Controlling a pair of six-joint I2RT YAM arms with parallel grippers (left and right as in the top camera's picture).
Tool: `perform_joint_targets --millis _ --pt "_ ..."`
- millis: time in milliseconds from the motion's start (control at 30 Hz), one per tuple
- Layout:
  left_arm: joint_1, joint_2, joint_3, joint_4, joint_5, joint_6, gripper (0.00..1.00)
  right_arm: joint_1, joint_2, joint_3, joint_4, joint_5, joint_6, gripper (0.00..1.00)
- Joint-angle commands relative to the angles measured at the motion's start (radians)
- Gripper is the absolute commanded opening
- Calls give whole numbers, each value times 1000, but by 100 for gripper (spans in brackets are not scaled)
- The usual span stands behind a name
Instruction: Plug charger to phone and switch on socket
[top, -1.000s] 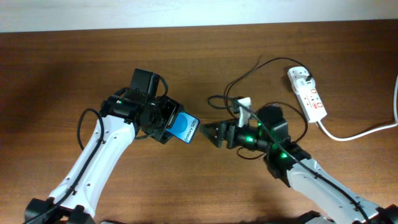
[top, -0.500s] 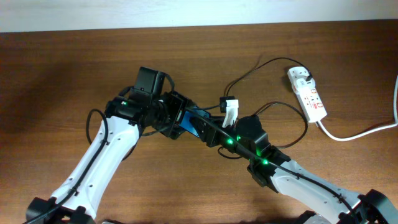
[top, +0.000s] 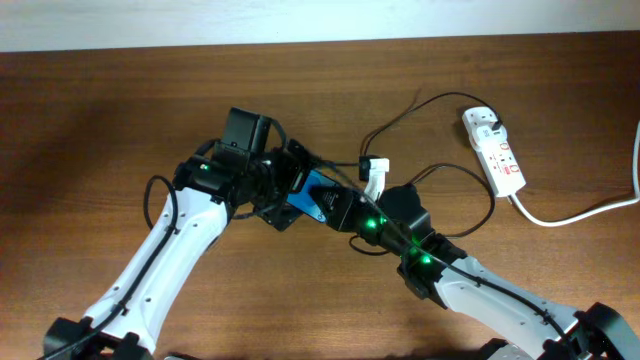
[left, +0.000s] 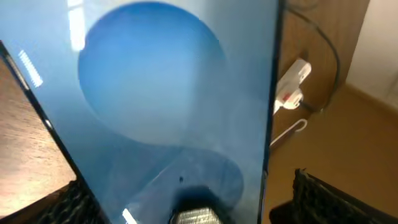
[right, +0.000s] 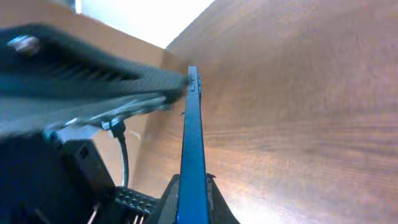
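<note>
- We find the phone (top: 322, 197) held off the counter (top: 100, 120) near its centre, between the two arms, with its lit blue screen showing
- The left gripper (top: 292, 190) has its fingers (left: 329, 199) open around the phone; in the left wrist view the screen fills most of the frame
- The right gripper (top: 343, 210) meets the phone's free end; the right wrist view shows the phone edge-on, and these fingers are closed on it
- The charger (top: 450, 96) loops in thin black curves between the right arm and the socket (top: 495, 150); we cannot make out its connector tip
- The socket lies on the counter's right side, well apart from both grippers, its white cord (top: 570, 215) leading to the right edge
- Red marks show on the socket; we cannot read the switch position
</note>
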Motion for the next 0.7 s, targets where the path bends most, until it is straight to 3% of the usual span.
perform_joint_targets --millis 0,233,367,433,500,667 --pt "-3 -31 15 23 15 170 99 -17 -3 12 -19 -57 151 4" --pt "-4 -266 15 45 -146 561 99 -261 -3 12 -96 -455 426 4" --pt "-4 -323 14 -93 -339 581 99 -290 -2 12 -152 -566 590 4" --pt "-4 -323 14 -91 -356 623 99 -290 -2 12 -155 -568 595 4" --pt "-4 -323 14 -105 -354 778 99 -290 -2 12 -154 -572 595 4" --pt "-4 -323 10 -115 -311 795 99 -290 -2 12 -154 -561 595 4"
